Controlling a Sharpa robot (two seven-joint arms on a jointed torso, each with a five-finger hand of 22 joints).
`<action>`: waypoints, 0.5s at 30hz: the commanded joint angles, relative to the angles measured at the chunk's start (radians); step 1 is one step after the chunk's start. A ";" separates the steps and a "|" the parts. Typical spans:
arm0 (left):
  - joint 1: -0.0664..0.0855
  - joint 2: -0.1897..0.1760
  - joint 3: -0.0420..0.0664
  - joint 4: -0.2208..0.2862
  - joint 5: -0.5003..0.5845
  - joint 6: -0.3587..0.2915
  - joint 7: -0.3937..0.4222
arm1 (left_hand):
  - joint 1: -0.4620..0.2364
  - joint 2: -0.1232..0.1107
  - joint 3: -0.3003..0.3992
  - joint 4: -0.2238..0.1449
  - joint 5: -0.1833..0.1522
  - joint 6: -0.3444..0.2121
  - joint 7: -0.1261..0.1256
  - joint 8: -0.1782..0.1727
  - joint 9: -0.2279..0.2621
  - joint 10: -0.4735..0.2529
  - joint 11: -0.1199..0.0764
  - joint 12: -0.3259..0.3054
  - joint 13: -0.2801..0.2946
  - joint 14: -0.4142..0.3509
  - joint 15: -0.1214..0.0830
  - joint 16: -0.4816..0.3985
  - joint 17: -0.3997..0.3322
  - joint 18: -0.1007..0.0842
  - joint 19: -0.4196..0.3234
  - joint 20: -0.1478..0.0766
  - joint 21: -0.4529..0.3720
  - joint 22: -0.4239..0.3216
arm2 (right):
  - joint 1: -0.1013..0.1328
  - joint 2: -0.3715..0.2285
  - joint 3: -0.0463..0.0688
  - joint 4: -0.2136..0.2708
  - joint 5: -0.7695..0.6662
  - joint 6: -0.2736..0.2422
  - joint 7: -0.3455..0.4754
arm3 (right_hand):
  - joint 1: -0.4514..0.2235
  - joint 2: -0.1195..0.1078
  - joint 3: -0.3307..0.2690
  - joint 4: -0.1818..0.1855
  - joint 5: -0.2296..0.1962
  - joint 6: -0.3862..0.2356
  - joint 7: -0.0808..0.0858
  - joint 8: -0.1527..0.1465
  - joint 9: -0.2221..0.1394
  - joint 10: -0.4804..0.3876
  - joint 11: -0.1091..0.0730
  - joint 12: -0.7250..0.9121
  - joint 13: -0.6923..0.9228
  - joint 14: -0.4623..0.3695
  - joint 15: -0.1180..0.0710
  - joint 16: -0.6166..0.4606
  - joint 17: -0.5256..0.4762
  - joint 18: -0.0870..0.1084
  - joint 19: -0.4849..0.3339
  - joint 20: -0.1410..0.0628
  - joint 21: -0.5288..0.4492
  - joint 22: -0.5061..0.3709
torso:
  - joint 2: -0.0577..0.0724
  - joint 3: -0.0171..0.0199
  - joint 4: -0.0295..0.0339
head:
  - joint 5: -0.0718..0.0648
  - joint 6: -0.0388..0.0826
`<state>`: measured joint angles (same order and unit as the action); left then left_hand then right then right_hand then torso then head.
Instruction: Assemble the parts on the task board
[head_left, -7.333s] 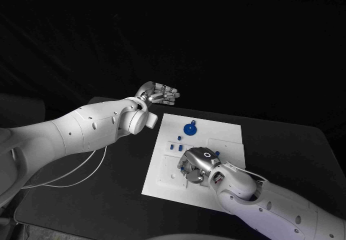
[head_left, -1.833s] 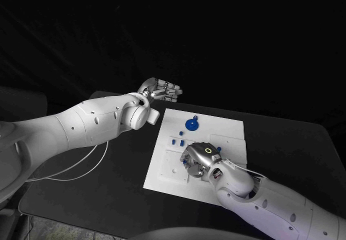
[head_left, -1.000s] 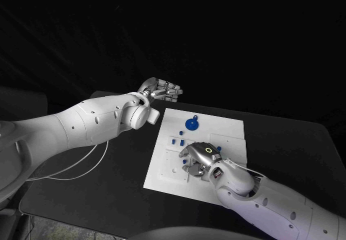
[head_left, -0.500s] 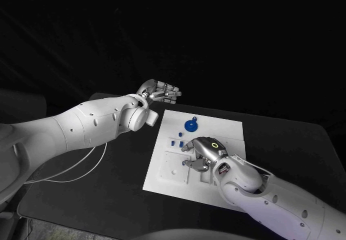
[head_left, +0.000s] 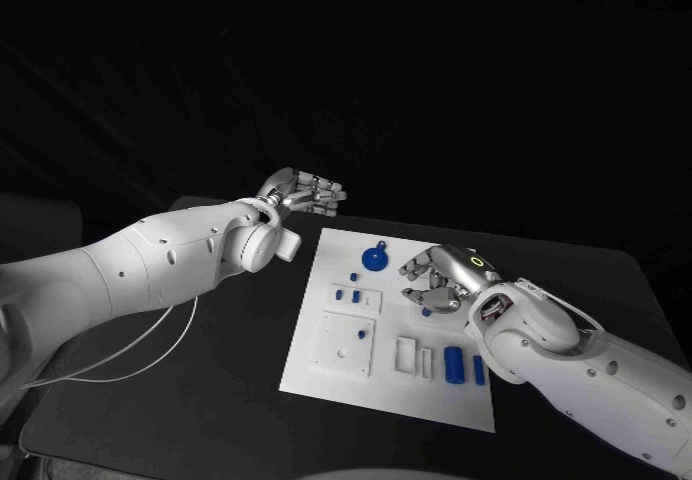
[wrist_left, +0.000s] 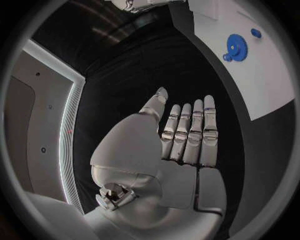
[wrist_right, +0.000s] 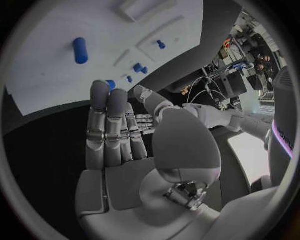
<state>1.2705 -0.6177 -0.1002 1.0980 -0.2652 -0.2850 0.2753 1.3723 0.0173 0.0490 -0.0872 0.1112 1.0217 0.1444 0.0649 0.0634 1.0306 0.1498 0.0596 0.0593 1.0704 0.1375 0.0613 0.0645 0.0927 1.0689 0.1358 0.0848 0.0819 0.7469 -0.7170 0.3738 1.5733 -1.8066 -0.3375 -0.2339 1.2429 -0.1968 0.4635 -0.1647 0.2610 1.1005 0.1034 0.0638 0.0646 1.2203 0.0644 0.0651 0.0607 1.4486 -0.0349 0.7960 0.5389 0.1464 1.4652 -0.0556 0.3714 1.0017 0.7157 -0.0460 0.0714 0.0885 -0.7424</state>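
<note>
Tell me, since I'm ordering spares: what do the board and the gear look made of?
Board: probably matte white plastic, an even flat surface with shallow moulded recesses. Gear: likely blue plastic, uniformly coloured with no metallic shine. Neither can be confirmed by look alone.

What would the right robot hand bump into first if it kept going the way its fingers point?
Probably the blue gear on the task board: the right robot hand points toward it, though height is unclear.

matt white task board, glossy blue parts
</note>
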 joint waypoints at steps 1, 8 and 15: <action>0.000 -0.006 0.001 0.008 -0.005 0.013 0.016 | 0.000 0.009 0.000 -0.001 0.000 -0.006 0.001 -0.003 -0.001 0.008 -0.001 -0.001 -0.001 0.004 0.000 -0.001 -0.001 0.016 0.007 -0.001 0.003 0.002 | 0.002 -0.013 0.002 -0.013 0.018 0.060 0.008 | 0.004 -0.010 -0.104 0.006 0.023 -0.072 -0.019 0.000 -0.002 -0.078 0.015 -0.001 0.001 -0.016 0.007 -0.020 -0.014 -0.005 0.014 0.004 -0.019 -0.013 | 0.001 0.0004 0.0019 | -0.012 0.006; 0.000 -0.018 0.001 0.013 0.000 0.007 0.020 | -0.002 0.007 -0.002 -0.002 0.000 -0.004 -0.001 -0.003 -0.001 0.002 0.002 -0.002 -0.001 -0.002 0.004 -0.001 -0.001 0.014 0.004 -0.001 0.002 0.001 | 0.003 -0.025 0.004 -0.037 -0.039 0.112 -0.033 | 0.128 -0.021 -0.290 0.143 -0.035 -0.125 -0.042 -0.003 -0.003 -0.194 0.046 -0.002 -0.002 -0.036 0.030 -0.036 -0.050 0.023 0.014 0.030 -0.073 -0.060 | 0.001 0.0007 0.0021 | -0.016 0.011; 0.000 -0.022 0.001 0.013 0.004 0.005 0.024 | -0.004 0.006 -0.002 -0.003 0.000 -0.004 -0.001 -0.003 -0.001 0.001 0.002 -0.001 -0.001 -0.006 0.005 -0.001 -0.001 0.014 0.002 0.000 0.001 0.000 | -0.006 -0.028 0.004 -0.046 -0.065 0.148 -0.048 | 0.136 -0.020 -0.281 0.148 -0.054 -0.102 -0.039 -0.002 -0.002 -0.177 0.041 -0.002 -0.002 -0.037 0.026 -0.030 -0.053 0.020 0.019 0.027 -0.077 -0.063 | 0.001 -0.0010 0.0036 | -0.018 0.008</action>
<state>1.2703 -0.6396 -0.1002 1.1082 -0.2641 -0.2855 0.2806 1.3723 0.0173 0.0490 -0.0872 0.1112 1.0218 0.1444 0.0649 0.0634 1.0306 0.1498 0.0597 0.0593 1.0666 0.1412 0.0613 0.0645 0.0927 1.0688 0.1358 0.0848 0.0819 0.7431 -0.7443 0.3780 1.5277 -1.8355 -0.2415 -0.2631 1.3768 -0.2210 0.1768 -0.0172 0.2092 0.9932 0.0628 0.0637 0.0629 1.0386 0.1050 0.0677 0.0595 1.4147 -0.0058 0.7607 0.4870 0.1612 1.4666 -0.0315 0.2990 0.9383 0.7168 -0.0458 0.0746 0.0709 -0.7331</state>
